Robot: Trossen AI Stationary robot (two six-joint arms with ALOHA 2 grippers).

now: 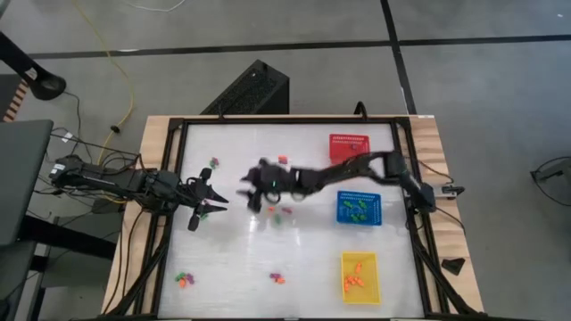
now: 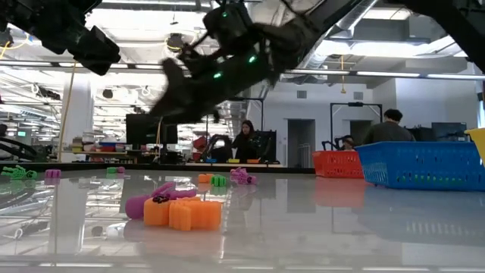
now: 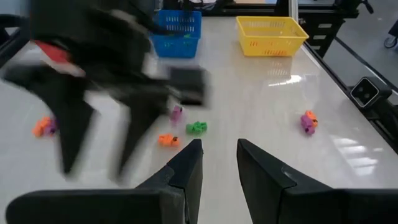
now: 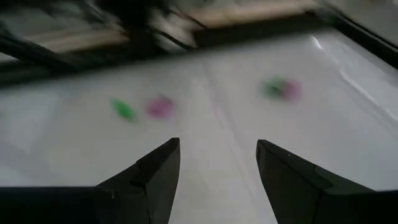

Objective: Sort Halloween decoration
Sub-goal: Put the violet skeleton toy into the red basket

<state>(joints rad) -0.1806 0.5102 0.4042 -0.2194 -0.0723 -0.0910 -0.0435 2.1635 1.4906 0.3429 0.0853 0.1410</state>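
Overhead, both hands hang empty above the glossy white table (image 1: 303,267): right hand (image 1: 252,198) spread, left hand (image 1: 214,201) slightly parted.

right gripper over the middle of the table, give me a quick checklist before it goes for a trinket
1. right gripper fingers open with nothing between them: ok.
2. Trinkets near it: small cluster lies on the table beside it: ok.
3. Which trinket sits exactly below it: cannot tell, the wrist view is blurred.
4. left gripper clear of the path: not ok, it hovers close, facing the right one.
5. Baskets reachable: red basket, blue basket, yellow basket stand along the right side: ok.
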